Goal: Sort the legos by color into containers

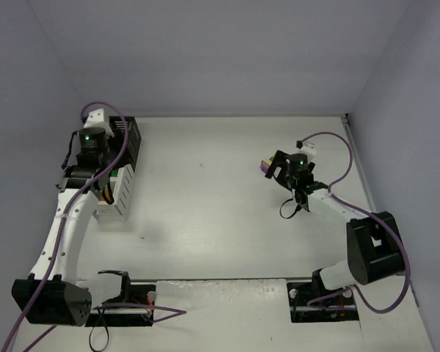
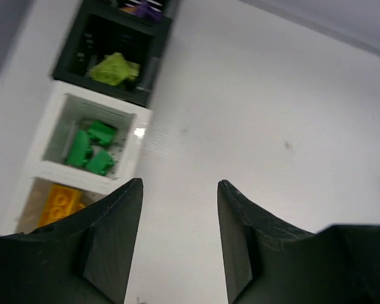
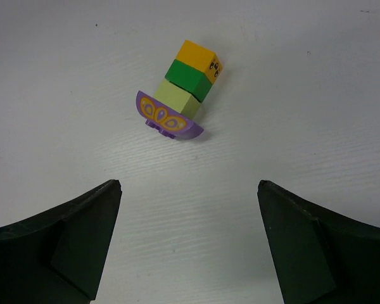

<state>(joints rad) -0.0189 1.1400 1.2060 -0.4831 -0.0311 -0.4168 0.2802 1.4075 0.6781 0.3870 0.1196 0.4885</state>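
Note:
A stack of four joined legos lies on the table in the right wrist view: yellow-orange [image 3: 199,58], dark green [image 3: 189,79], light green [image 3: 176,98] and a purple curved piece [image 3: 168,118]. It also shows in the top view [image 1: 266,167]. My right gripper [image 3: 190,185] is open and empty, a short way in front of the stack. My left gripper [image 2: 179,183] is open and empty over bare table beside the containers. A black bin [image 2: 82,44] holds a light green brick [image 2: 117,68]. A white bin [image 2: 54,126] holds dark green bricks [image 2: 88,149]. Another white bin [image 2: 25,199] holds a yellow-orange brick [image 2: 60,206].
A further black bin at the far end of the row holds purple and orange pieces [image 2: 142,7]. The row of bins [image 1: 125,165] stands at the table's left, partly under the left arm. Walls close the table at the back and both sides.

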